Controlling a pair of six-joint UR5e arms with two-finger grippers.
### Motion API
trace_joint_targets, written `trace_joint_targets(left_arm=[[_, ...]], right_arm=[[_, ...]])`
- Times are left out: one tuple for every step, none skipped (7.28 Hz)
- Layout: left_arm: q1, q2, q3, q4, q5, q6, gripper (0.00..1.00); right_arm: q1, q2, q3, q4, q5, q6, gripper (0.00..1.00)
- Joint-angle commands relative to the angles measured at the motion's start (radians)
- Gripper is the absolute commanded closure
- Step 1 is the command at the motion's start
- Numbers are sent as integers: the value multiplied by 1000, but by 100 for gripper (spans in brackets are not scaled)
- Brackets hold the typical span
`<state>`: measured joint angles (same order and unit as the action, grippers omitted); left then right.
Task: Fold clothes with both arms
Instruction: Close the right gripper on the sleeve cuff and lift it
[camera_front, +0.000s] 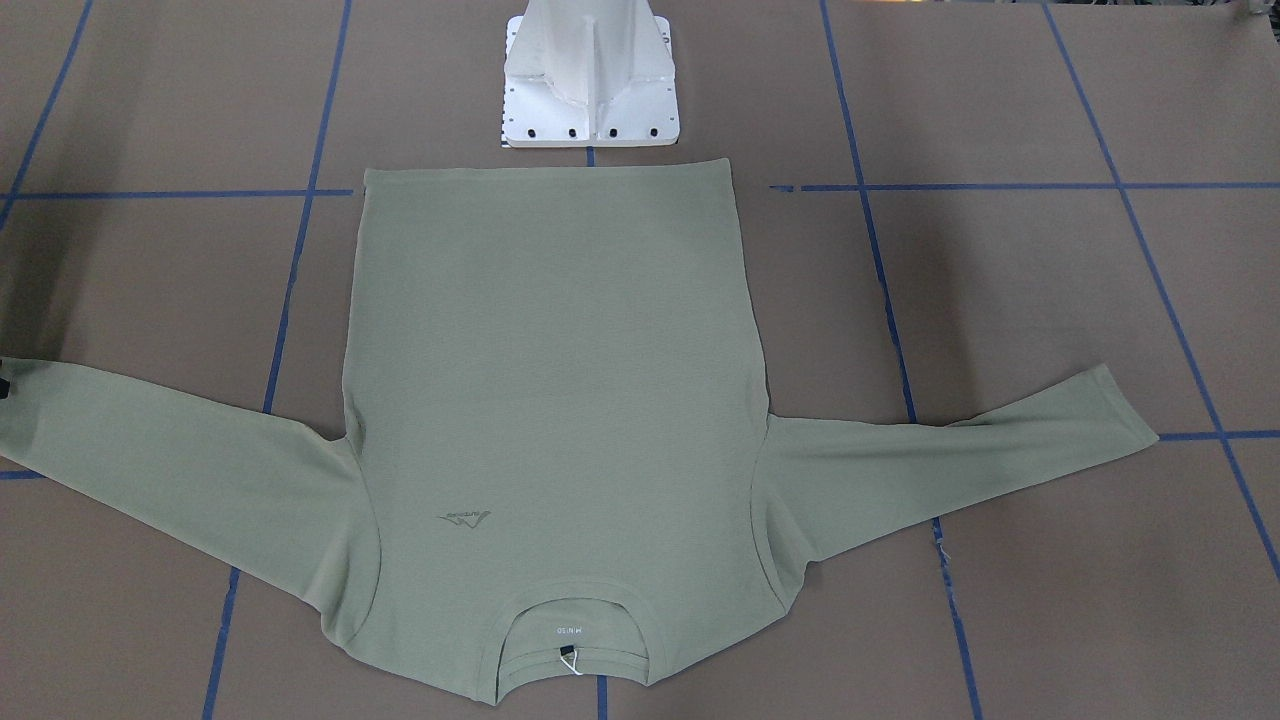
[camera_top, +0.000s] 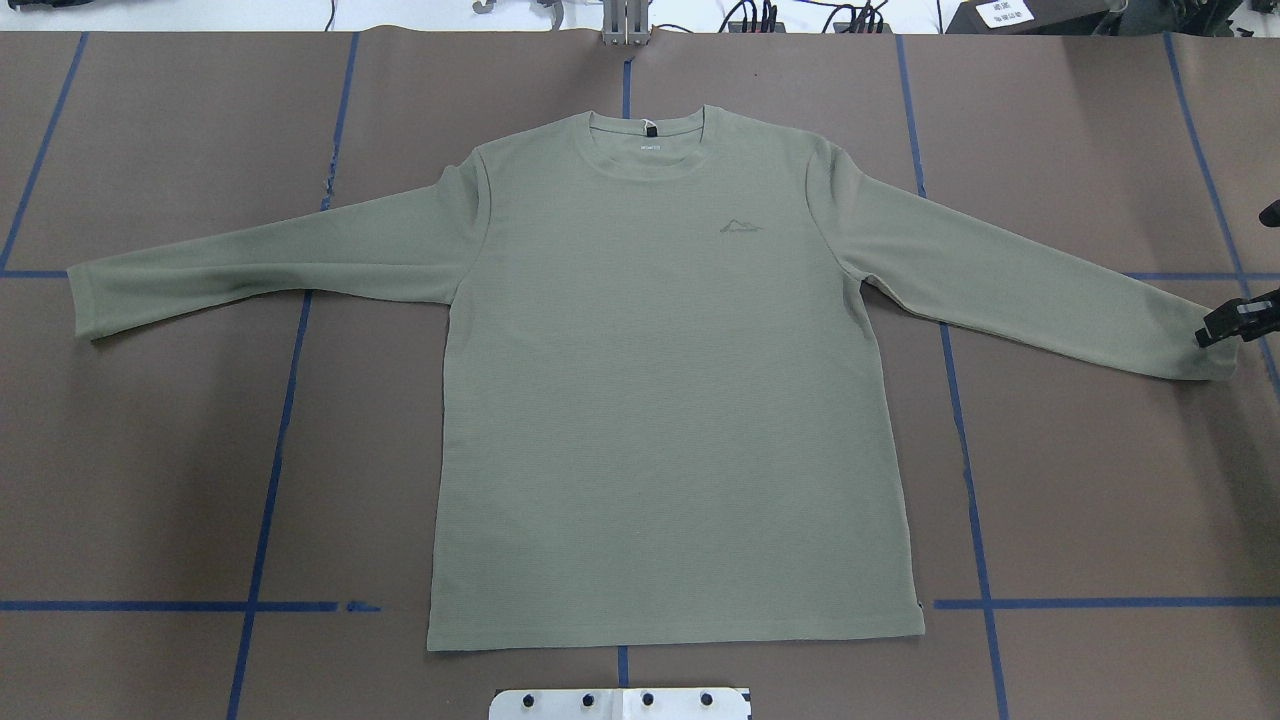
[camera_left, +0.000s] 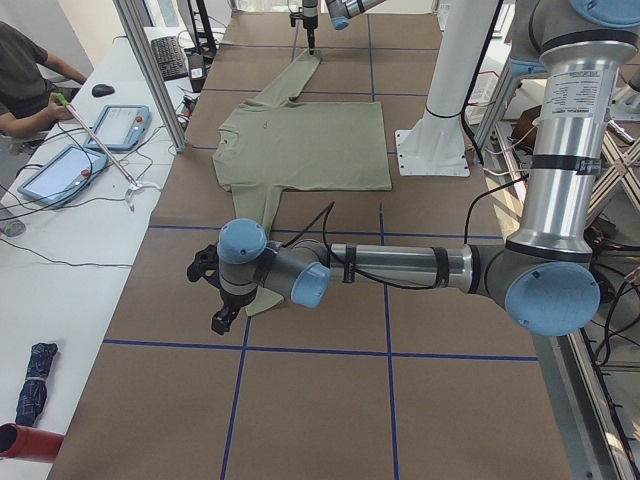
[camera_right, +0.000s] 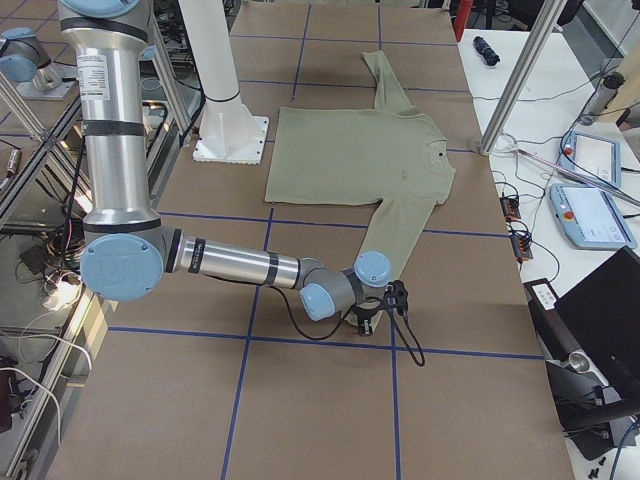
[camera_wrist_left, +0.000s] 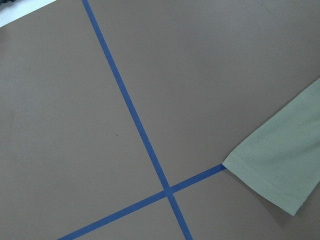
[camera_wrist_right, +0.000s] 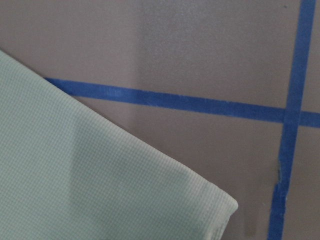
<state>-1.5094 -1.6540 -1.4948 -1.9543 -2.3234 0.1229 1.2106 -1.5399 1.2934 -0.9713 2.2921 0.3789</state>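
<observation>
Find the shirt (camera_top: 670, 400) spread flat and front up in the middle of the table (camera_top: 150, 480), hem toward the pedestal (camera_front: 590, 90), collar away from it, both sleeves out to the sides. Spot the right gripper (camera_top: 1235, 320) at the tip of the right cuff (camera_top: 1200, 355) — jaws parted; cannot tell contact, with only a sliver in frame. Place the left gripper (camera_left: 222, 322) by the left cuff (camera_top: 85, 300) from the side view alone; its jaws are parted too. See no fingers in either wrist view, only cuff corners beside blue tape (camera_wrist_left: 140, 125). Judge folding not yet begun. Expect trouble from a thin knit: pinching one layer only, or dragging a sleeve across the paper and pulling the body askew. Fear also uneven timing between arms — twisting the shirt off its square lay.
</observation>
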Motion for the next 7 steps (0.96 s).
trace_joint_targets(left_arm=[[0, -1, -1, 0, -1, 0, 0], [0, -1, -1, 0, -1, 0, 0], [0, -1, -1, 0, -1, 0, 0], [0, -3, -1, 0, -1, 0, 0], [0, -3, -1, 0, -1, 0, 0], [0, -3, -1, 0, -1, 0, 0], [0, -4, -1, 0, -1, 0, 0]], right_arm=[[-8, 0, 0, -6, 1, 2, 0], [-16, -2, -2, -9, 0, 11, 2], [-17, -2, -14, -4, 3, 11, 2], [-17, -2, -16, -4, 3, 11, 12], [-17, -2, -14, -6, 3, 11, 44], [-17, -2, -11, -7, 7, 9, 78], [-17, 0, -5, -6, 10, 8, 94]])
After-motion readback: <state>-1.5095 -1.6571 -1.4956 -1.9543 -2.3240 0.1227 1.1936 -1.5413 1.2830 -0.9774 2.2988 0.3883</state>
